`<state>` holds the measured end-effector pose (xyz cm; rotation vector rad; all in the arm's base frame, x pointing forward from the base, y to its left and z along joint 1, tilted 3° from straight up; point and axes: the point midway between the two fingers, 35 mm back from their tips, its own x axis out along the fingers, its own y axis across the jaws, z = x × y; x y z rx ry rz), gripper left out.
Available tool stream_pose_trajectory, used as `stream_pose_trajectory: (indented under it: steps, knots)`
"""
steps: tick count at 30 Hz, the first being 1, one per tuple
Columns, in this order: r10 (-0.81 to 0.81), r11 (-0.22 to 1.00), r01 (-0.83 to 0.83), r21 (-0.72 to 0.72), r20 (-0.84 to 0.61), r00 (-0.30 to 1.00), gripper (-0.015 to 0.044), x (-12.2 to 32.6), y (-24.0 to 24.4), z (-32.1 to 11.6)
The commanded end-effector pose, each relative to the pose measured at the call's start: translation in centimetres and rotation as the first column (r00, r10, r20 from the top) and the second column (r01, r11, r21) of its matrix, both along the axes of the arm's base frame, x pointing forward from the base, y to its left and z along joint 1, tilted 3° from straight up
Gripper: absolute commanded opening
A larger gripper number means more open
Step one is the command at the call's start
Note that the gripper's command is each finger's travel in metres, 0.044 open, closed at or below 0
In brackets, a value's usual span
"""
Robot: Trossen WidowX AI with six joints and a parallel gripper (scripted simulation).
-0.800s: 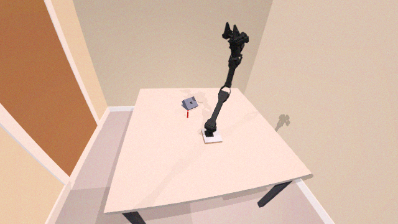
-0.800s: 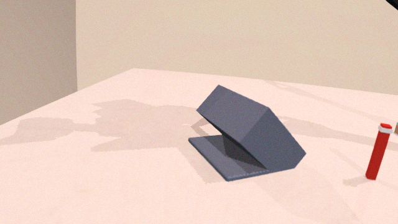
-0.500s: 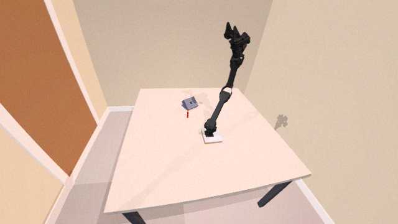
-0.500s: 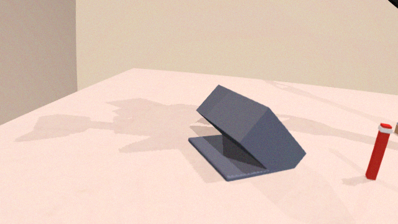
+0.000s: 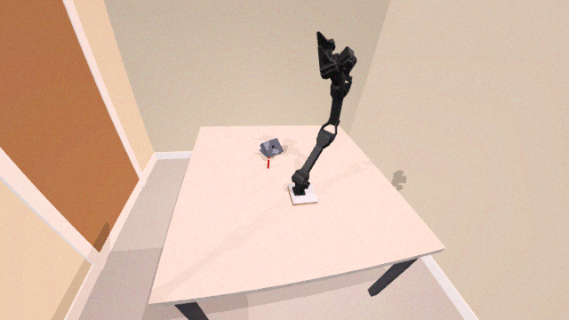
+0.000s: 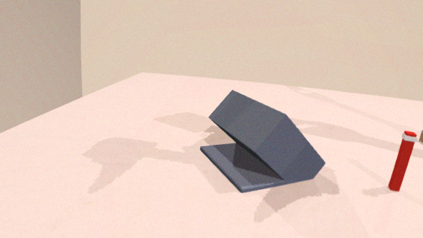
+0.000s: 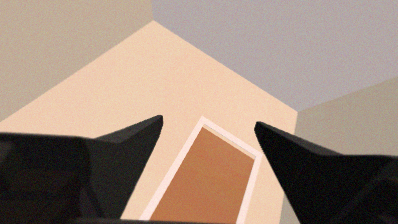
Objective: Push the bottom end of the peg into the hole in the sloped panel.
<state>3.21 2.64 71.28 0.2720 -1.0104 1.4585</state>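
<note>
Gripper (image 5: 319, 49) (image 7: 209, 122) wide open, nothing in it, up high and pointing off the table. Peg (image 5: 268, 163) (image 6: 401, 162) stands upright beside the sloped block (image 5: 268, 148) (image 6: 261, 125), well below the gripper (long axis near vertical), so I'd swing down toward the block side.

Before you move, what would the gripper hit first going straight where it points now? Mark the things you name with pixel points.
Probably the wall (image 7: 180, 85) around the brown door (image 7: 200, 185). The wrist view shows nothing nearer between the open fingers of the gripper (image 5: 318, 53) (image 7: 209, 121), though depth is hard to judge.
</note>
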Motion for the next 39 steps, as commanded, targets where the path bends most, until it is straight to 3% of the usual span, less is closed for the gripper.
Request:
stream_pose_trajectory:
  steps: [1,16,36,39]
  knots:
    - [-0.063,0.997,0.066,-0.039,0.078,0.995,0.0440,-1.7,2.0,-0.7]
    - [-0.255,0.931,0.328,-0.162,0.355,0.899,0.0440,-5.2,10.0,-4.3]
    - [-0.337,0.740,0.614,-0.275,0.638,0.693,0.0440,-4.2,19.1,-11.1]
    - [-0.333,0.726,0.616,-0.305,0.628,0.703,0.0440,-3.9,19.8,-11.7]
